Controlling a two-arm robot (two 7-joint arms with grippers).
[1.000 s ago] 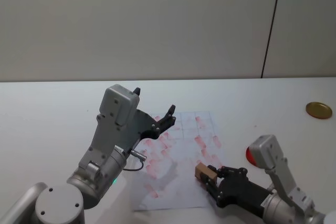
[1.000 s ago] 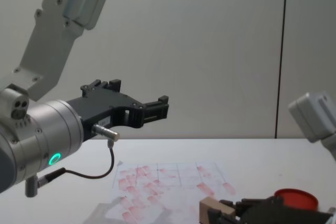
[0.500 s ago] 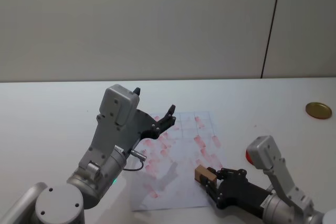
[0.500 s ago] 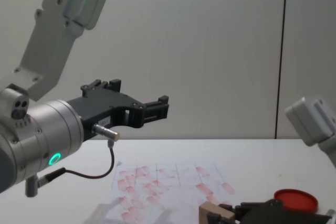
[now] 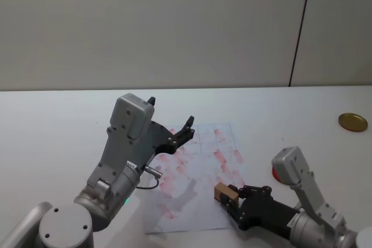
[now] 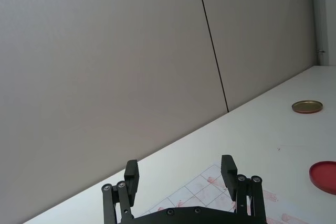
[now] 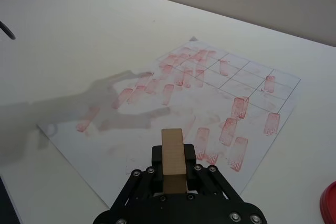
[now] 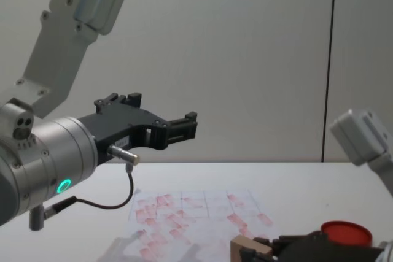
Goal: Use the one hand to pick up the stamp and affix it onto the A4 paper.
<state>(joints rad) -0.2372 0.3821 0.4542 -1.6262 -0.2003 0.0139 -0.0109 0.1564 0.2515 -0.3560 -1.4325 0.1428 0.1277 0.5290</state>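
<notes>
Stamp [image 5: 223, 191], gripped in the right end effector [image 5: 228, 196], hovers over the near right corner of the A4 paper [image 5: 192, 178]; left end effector [image 6: 180, 177] stays raised above its left side, fingers [image 6: 228, 170] wide apart

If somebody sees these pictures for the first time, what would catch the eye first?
The A4 paper at the centre of the table, crowded with smudgy red marks, strikes first. Over its near right part, the right claw grips the tan wooden stamp. The left claw hangs open, raised high on the left.
</notes>
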